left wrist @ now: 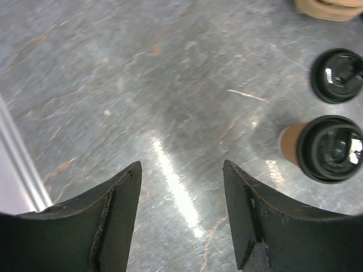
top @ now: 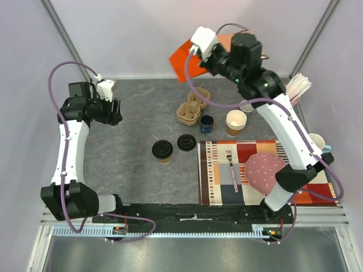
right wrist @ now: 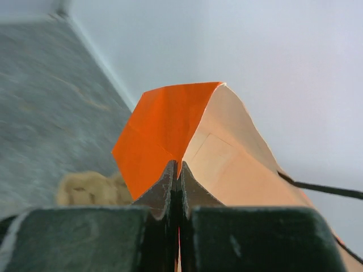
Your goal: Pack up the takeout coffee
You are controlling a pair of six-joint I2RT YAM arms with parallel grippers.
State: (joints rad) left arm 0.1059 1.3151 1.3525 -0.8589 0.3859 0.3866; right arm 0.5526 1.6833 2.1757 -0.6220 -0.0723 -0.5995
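No legible text, label, brand or number, as far as visible.

- My left arm (top: 67,153) and right arm (top: 289,127) are white tube-like links joined by chunky black joints.
- A purple cable (top: 51,79) loops along each arm.
- White camera housings (top: 203,39) cap my wrists.
- My left fingers (left wrist: 113,221) and right fingers (right wrist: 161,192) are dark, matte and tapered, with scuffed edges.

The left arm (top: 68,153) rises from its base at the near left and reaches toward the far left, wrist turned to the right. The left gripper (left wrist: 181,170) points downward, jaws apart with nothing between them. The right arm (top: 289,130) stretches from the near right to the far side, lifted high. The right gripper (right wrist: 177,168) is clamped flat on the edge of an orange paper bag (right wrist: 164,124).
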